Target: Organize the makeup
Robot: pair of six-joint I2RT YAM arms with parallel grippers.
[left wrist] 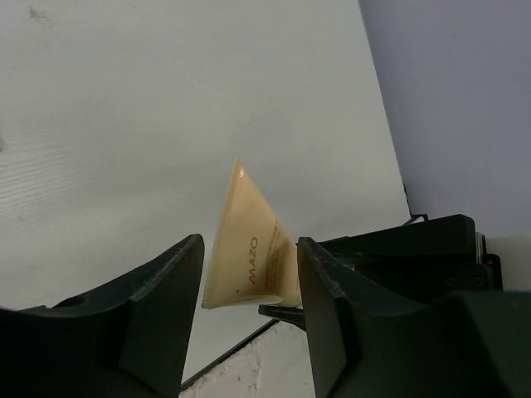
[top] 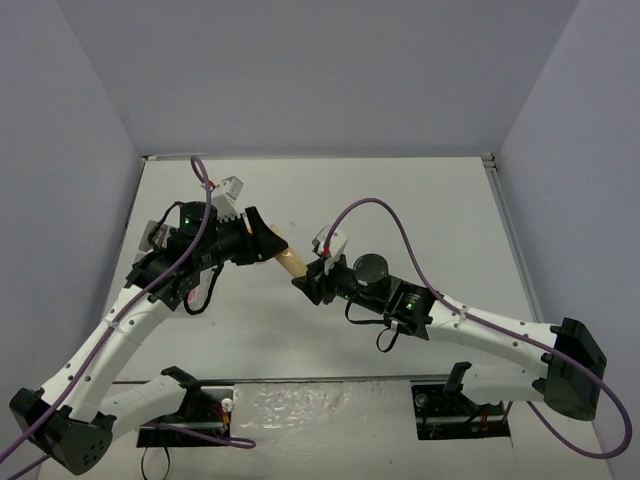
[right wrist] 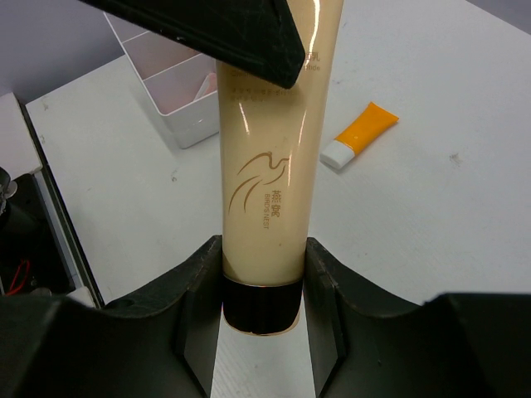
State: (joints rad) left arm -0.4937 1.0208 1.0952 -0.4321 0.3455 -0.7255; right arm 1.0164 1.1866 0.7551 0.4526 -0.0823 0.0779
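The beige tube [top: 292, 263] hangs in the air between my two grippers. In the right wrist view my right gripper [right wrist: 263, 249] is shut on the beige tube [right wrist: 265, 166] just above its black cap. My left gripper [left wrist: 249, 245] straddles the flat crimped end of the tube [left wrist: 246, 224]. Its right finger [left wrist: 332, 298] lies against the tube and a gap shows beside its left finger [left wrist: 166, 298]. An orange tube with a white cap [right wrist: 358, 134] lies on the table beyond. In the top view the left gripper [top: 266, 244] faces the right gripper [top: 305, 281].
A white translucent compartment box [right wrist: 170, 79] stands at the far left of the right wrist view, with something pink in one compartment. The table's dark edge [left wrist: 224, 361] runs below the left gripper. Grey walls enclose the table on three sides.
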